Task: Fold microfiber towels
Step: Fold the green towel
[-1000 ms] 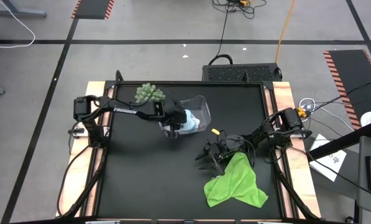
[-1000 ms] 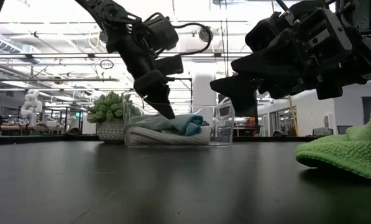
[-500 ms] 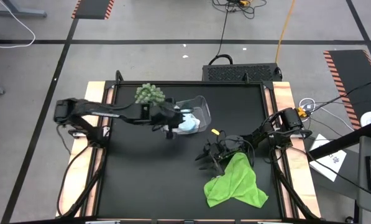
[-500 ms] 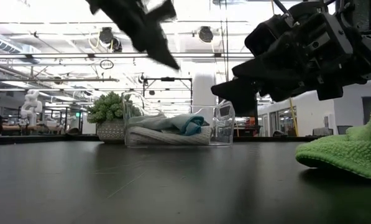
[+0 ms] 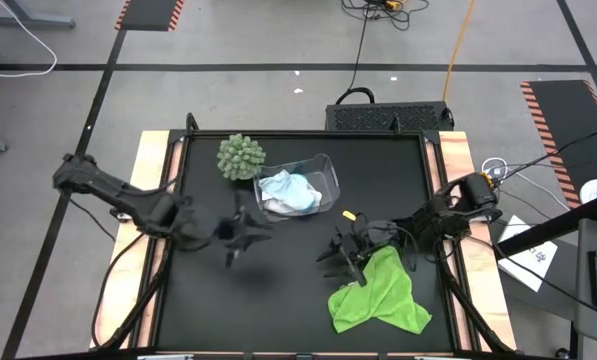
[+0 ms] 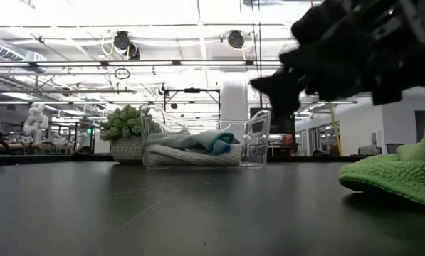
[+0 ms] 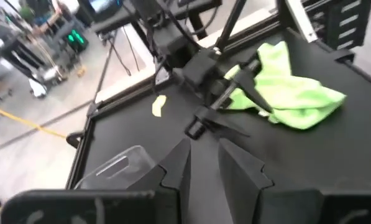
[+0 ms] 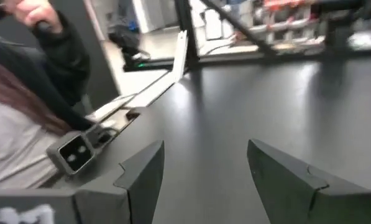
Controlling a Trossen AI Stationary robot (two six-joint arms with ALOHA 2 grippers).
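The lime green towel (image 5: 378, 295) lies spread and rumpled on the black table near its near right; it also shows in the low view (image 6: 397, 178) and the left wrist view (image 7: 291, 93). The white towel (image 5: 276, 185) and the light blue towel (image 5: 300, 198) lie bunched in the clear bin (image 5: 323, 170). My right gripper (image 5: 336, 265) hangs open and empty just above the table by the green towel's far left corner. My left gripper (image 5: 253, 232) is open and empty over the table's left middle, near side of the bin.
A round green spiky plant (image 5: 240, 155) stands beside the bin's left end at the far side. A small yellow piece (image 5: 346, 212) is fixed to my right gripper. A person (image 8: 23, 93) shows beyond the table edge in the right wrist view.
My left gripper has risen out of the clear bin and drawn back toward the table's near left, empty. The white and light blue towels stay bunched in the bin. The green towel has not moved.
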